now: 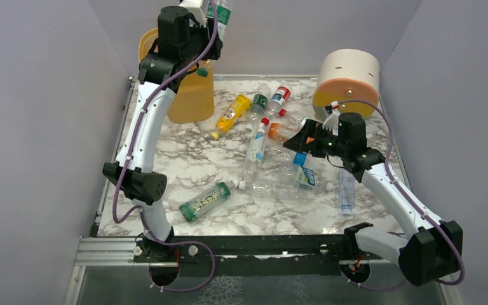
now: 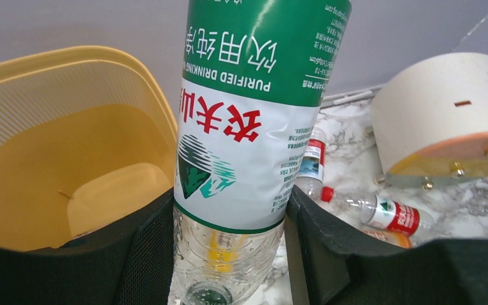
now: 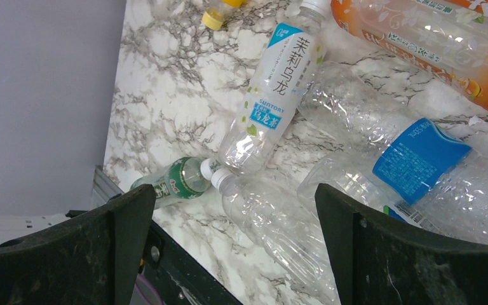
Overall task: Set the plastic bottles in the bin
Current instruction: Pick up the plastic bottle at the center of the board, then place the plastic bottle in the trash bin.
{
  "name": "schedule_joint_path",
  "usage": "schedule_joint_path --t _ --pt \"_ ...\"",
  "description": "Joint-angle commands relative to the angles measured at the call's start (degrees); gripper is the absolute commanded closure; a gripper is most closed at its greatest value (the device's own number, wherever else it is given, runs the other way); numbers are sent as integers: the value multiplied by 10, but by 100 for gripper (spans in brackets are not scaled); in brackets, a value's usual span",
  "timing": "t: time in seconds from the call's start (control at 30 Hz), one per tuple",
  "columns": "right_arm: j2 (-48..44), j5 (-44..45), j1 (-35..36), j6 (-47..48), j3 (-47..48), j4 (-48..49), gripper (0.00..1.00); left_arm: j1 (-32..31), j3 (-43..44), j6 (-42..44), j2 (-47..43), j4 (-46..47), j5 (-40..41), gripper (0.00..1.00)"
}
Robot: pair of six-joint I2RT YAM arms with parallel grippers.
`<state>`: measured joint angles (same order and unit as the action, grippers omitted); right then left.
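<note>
My left gripper [image 2: 229, 213] is shut on a clear bottle with a green-and-white label [image 2: 248, 127]. It holds the bottle high at the back left [image 1: 221, 18], its green cap end pointing down. The yellow bin [image 2: 44, 70] stands open just to the left of the bottle, and the top view shows the bin [image 1: 190, 101] below the gripper [image 1: 211, 19]. My right gripper [image 1: 305, 141] hangs open above the bottle pile. A clear unlabelled white-capped bottle [image 3: 279, 229] lies under the right gripper [image 3: 232, 197]. A blue-labelled bottle [image 3: 419, 159], a white-labelled tea bottle [image 3: 273, 89] and an orange bottle [image 3: 419, 38] lie around it.
A round white-and-orange drum [image 1: 348, 79] stands at the back right. Loose bottles lie on the marble table: a yellow one [image 1: 232, 113], a red-labelled one [image 1: 278, 98], a green one [image 1: 204, 201] near the front and a clear one [image 1: 347, 190] on the right. Grey walls enclose three sides.
</note>
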<state>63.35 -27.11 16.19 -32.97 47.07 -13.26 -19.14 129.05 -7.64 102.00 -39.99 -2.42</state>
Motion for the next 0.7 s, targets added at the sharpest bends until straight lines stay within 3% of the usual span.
schedule_joint_path --t 0.0,0.33,0.67 --pt "3 -13 3 3 6 9 0 38 81 -10 44 -7 -26 48" --pt "5 -20 3 1 -4 17 0 141 33 -53 56 143 -61 48" --pt "9 -26 3 -3 -15 29 0 171 20 -44 108 201 -76 47"
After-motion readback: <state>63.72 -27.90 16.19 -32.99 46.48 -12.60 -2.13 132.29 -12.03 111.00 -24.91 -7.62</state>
